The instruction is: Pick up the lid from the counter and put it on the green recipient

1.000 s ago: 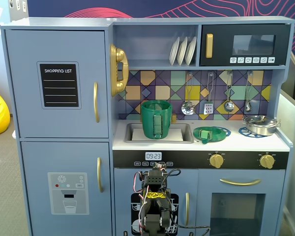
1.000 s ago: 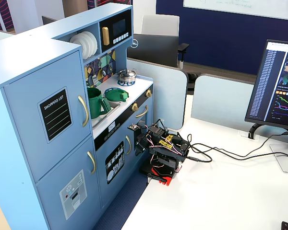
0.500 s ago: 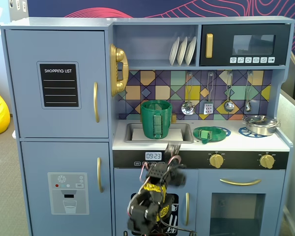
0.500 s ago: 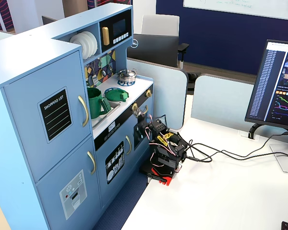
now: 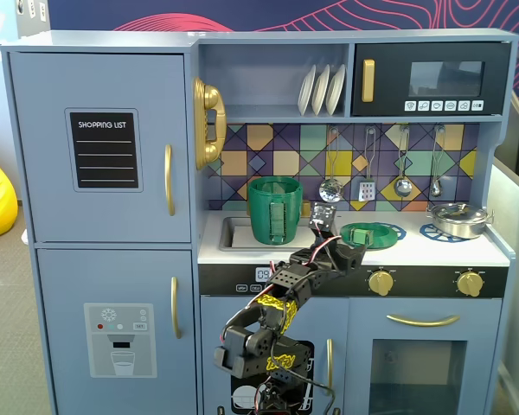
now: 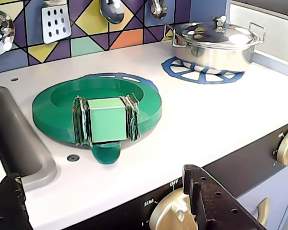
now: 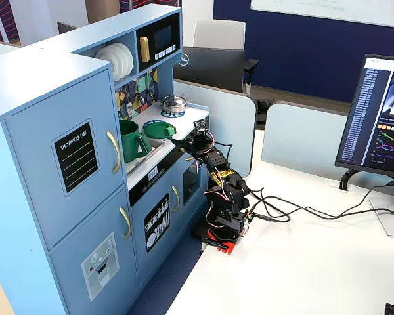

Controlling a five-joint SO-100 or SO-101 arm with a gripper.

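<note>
The green lid (image 6: 53, 103) lies flat on the white counter (image 6: 206, 115) over a blue burner print, and its square knob (image 6: 107, 120) faces me. It also shows in both fixed views (image 5: 369, 234) (image 7: 159, 130). The tall green ribbed pot (image 5: 275, 210) stands in the sink recess, left of the lid, and shows in the side fixed view too (image 7: 128, 139). My gripper (image 6: 101, 173) is open and empty. It hovers at the counter's front edge, just short of the lid, with one finger (image 6: 216, 201) over a cream stove dial. It shows in both fixed views (image 5: 324, 223) (image 7: 180, 141).
A shiny steel pot (image 6: 216, 40) with its lid sits on the right burner print (image 5: 457, 218). The grey sink (image 6: 14, 139) lies left of the green lid. Utensils hang on the tiled back wall (image 5: 368, 186). Cream dials (image 5: 381, 282) line the front panel.
</note>
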